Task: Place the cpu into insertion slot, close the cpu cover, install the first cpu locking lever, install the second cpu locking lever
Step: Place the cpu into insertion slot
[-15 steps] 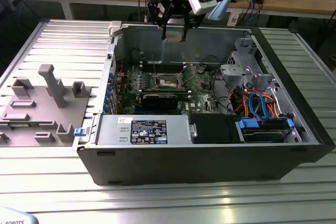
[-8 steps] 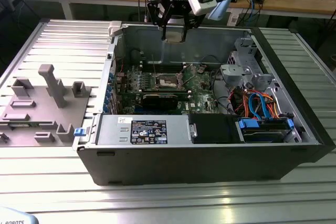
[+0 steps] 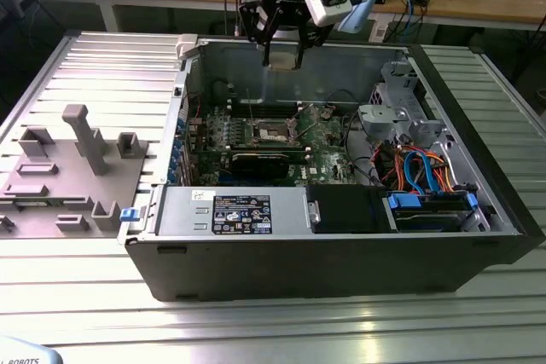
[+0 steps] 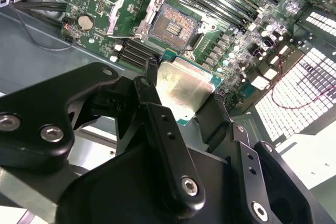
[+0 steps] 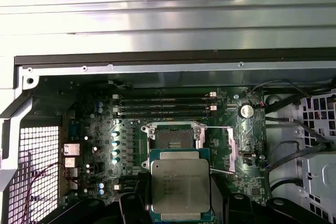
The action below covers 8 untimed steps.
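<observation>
My gripper (image 4: 184, 97) is shut on the cpu (image 4: 185, 88), a flat square chip with a silver-grey top and green edge, held by two opposite sides. In the first wrist view the cpu (image 5: 181, 181) hangs above the green motherboard (image 5: 94, 145), just off the insertion slot (image 5: 173, 139), which lies bare with its dark centre showing. The cpu cover (image 5: 223, 148) is swung open beside the slot. The second wrist view also shows the slot (image 4: 176, 24) and the open cover (image 4: 128, 11). In the exterior view my gripper (image 3: 281, 57) hovers over the case's far wall, above the slot (image 3: 275, 132).
The motherboard lies inside an open computer case (image 3: 341, 270). A long black card (image 3: 260, 162) sits near the slot, a power supply (image 3: 239, 210) at the front, and a drive cage (image 3: 401, 104) with blue and orange cables (image 3: 418, 168). A grey fixture tray (image 3: 68, 168) lies on the exterior view's left.
</observation>
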Tool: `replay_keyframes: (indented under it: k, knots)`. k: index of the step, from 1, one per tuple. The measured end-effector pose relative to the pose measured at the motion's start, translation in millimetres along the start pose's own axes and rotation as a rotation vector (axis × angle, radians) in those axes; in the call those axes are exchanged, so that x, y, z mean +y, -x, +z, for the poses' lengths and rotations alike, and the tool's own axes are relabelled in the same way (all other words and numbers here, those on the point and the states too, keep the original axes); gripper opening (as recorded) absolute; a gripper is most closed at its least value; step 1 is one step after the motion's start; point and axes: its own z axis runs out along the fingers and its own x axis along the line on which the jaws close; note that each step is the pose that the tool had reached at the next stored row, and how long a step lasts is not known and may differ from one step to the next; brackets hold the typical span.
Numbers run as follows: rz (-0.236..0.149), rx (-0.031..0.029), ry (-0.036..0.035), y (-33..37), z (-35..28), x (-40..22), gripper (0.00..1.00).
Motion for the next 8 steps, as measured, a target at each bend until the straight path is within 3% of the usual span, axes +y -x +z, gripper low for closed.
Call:
replay_keyframes:
  k: [8]
  knots:
    - [0.000, 0.0000, 0.0001, 0.1, 3.3, -0.3, 0.54]
